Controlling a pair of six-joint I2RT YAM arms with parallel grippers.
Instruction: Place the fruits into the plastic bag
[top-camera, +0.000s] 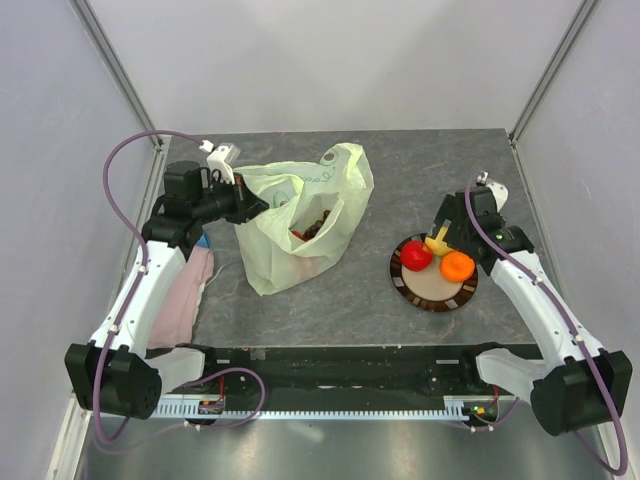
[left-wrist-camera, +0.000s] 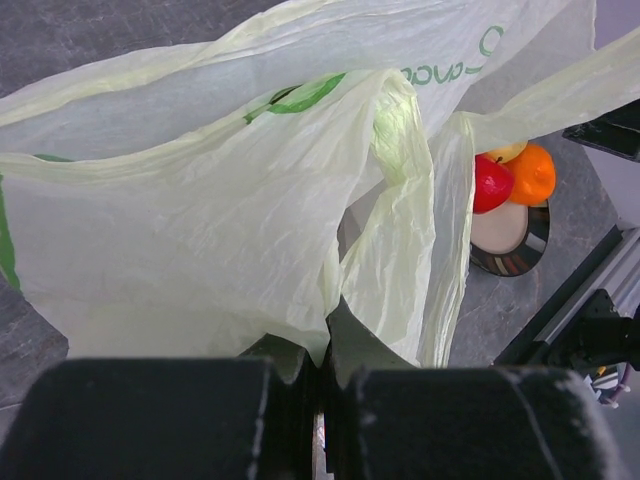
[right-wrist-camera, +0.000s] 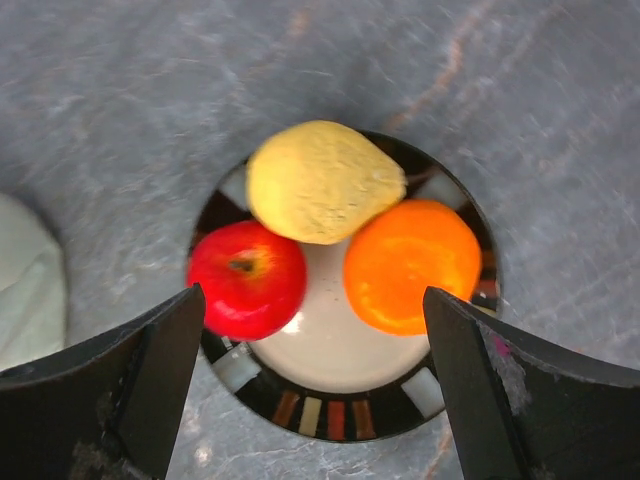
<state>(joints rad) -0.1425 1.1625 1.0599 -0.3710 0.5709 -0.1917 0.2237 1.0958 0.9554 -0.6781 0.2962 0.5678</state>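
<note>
The plastic bag (top-camera: 300, 215) is thin, crinkly and pale yellow-green, with green print on it. It stands on the left middle of the gray table (top-camera: 420, 170), and its mouth is open at the top. Some small dark and red fruits (top-camera: 312, 230) lie inside it. The left gripper (top-camera: 248, 205) is clamped tight on the bag's left edge.

Three more fruits sit on a round plate (right-wrist-camera: 330, 405) with a dark striped rim. The plate is to the right of the bag and apart from it. The red apple (right-wrist-camera: 248, 280) and the orange (right-wrist-camera: 412, 265) touch the yellow lemon but not each other. The right gripper (right-wrist-camera: 312, 300) hangs just above them. Its jaws are spread wide and it holds nothing.

There is open table between the bag and the plate, and more behind both. The plate is near the table's front edge. Pale walls stand close on the left and right. A pink cloth (top-camera: 185, 290) lies beside the bag, under the left arm.

The crinkly bag hides most of what is in it, so I cannot tell which small fruits they are. In the left wrist view the bag fills about half the picture and cuts off part of the plate. In the right wrist view only a pale bit of the bag shows at the left edge.
</note>
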